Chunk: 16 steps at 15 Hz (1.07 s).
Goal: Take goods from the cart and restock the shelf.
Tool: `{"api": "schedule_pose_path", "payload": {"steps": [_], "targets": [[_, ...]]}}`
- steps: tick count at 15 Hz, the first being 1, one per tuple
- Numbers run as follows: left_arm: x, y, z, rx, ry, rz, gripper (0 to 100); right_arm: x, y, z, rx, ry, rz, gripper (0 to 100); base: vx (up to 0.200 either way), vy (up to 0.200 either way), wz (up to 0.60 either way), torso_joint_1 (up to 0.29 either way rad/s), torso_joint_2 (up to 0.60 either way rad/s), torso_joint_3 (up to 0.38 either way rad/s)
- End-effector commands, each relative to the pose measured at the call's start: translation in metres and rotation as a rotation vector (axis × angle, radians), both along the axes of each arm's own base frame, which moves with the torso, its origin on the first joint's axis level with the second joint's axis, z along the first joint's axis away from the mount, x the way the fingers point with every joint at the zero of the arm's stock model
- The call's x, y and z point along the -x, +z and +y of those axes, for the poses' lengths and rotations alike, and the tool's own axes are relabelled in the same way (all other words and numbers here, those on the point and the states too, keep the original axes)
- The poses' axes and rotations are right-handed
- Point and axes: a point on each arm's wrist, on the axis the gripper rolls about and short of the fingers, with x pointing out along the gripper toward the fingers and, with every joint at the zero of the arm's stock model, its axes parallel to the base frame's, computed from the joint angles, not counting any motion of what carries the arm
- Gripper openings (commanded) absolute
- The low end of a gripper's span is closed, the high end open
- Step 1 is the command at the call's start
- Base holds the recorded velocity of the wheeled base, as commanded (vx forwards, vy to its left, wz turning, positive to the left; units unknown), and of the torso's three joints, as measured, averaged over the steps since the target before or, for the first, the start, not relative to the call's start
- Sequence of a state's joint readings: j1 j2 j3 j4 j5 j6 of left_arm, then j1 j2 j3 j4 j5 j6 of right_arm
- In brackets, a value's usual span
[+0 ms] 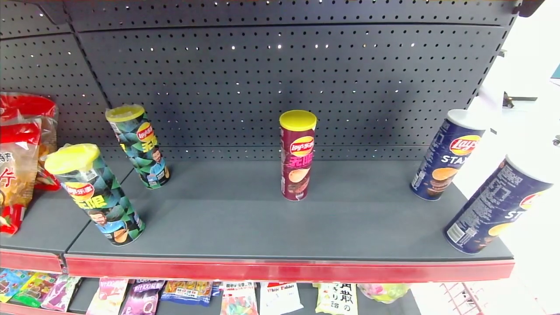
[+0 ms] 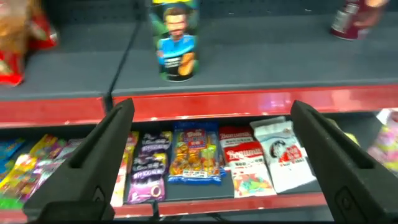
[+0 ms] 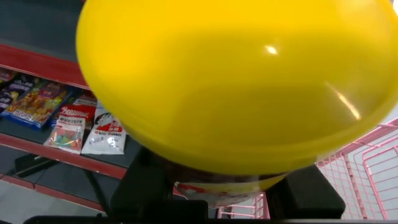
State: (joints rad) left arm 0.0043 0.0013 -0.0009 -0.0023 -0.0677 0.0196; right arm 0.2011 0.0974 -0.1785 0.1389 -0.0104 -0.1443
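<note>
The right gripper (image 3: 230,193) is clamped on a yellow-lidded can (image 3: 236,81), with a dark finger on either side of the body just under the cap. A side grip there should let the tube stay upright and be stood on its base. The lid is so close to the wrist camera that it hides most of the can. A strip of maroon and white label below it suggests the same kind as the maroon can (image 1: 298,155) standing mid-shelf, though I cannot be sure. Pink wire of the cart (image 3: 373,155) beside it suggests the can hangs near the cart, lower than the shelf (image 1: 245,227). The left gripper (image 2: 212,109) has its fingers spread wide with nothing between them, and it faces the shelf's red front edge and the packets (image 2: 193,155) on the tier below. Two teal cans (image 1: 94,194) stand toward the shelf's left end and two navy cans (image 1: 442,155) at its right end. The bare stretches either side of the maroon one look like the likely slots. Glare washes out the lid of the front navy can, and the snack bags (image 1: 22,153) are cut off at the left edge.
</note>
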Motion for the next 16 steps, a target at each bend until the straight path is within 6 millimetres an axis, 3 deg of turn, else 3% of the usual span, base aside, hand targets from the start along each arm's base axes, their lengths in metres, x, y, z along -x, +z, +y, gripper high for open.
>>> {"api": "schedule_pose_path", "payload": {"steps": [1, 4, 5, 6, 7, 8, 10, 12, 13, 16], "targets": [[0.0, 0.0, -0.001, -0.016, -0.032, -0.001, 100, 0.0, 0.001, 0.0, -0.001, 0.007, -0.001, 0, 0.0, 0.0, 0.0, 0.0, 0.0, 0.0], [0.0, 0.0, -0.001, -0.014, -0.033, -0.002, 100, -0.001, -0.003, 0.001, 0.001, 0.039, 0.017, 0, 0.0, 0.0, 0.0, 0.0, 0.0, 0.0], [0.0, 0.035, -0.001, 0.034, -0.055, -0.021, 100, -0.001, -0.005, 0.001, 0.002, 0.039, 0.027, 0, 0.0, 0.0, 0.0, 0.0, 0.0, 0.0], [-0.026, 0.11, -0.001, 0.166, -0.058, 0.037, 100, -0.002, -0.009, 0.001, 0.004, 0.033, 0.04, 0, 0.0, 0.0, 0.0, 0.0, 0.0, 0.0], [-0.047, 0.158, -0.002, 0.215, -0.096, 0.024, 100, -0.003, -0.011, 0.001, 0.007, 0.032, 0.048, 0, 0.0, 0.0, 0.0, 0.0, 0.0, 0.0], [-0.064, 0.17, -0.007, 0.173, -0.238, 0.058, 100, -0.004, -0.014, 0.002, 0.01, 0.035, 0.055, 0, 0.0, 0.0, 0.0, 0.0, 0.0, 0.0], [-0.084, 0.167, -0.026, 0.039, -0.679, 0.106, 100, -0.005, -0.02, 0.002, 0.019, 0.035, 0.07, 0, 0.0, 0.0, 0.0, 0.0, 0.0, 0.0], [-0.118, 0.163, -0.036, 0.01, -0.713, 0.197, 100, -0.005, -0.02, 0.002, 0.022, 0.037, 0.073, 0, 0.0, 0.0, 0.0, 0.0, 0.0, 0.0], [-0.153, 0.153, -0.046, -0.053, -0.728, 0.248, 100, -0.005, -0.02, 0.002, 0.022, 0.037, 0.071, 0, 0.0, 0.0, 0.0, 0.0, 0.0, 0.0], [-0.194, 0.14, -0.071, -0.066, -0.926, 0.291, 100, -0.006, -0.021, 0.002, 0.022, 0.036, 0.074, 0, 0.0, 0.0, 0.0, 0.0, 0.0, 0.0]]}}
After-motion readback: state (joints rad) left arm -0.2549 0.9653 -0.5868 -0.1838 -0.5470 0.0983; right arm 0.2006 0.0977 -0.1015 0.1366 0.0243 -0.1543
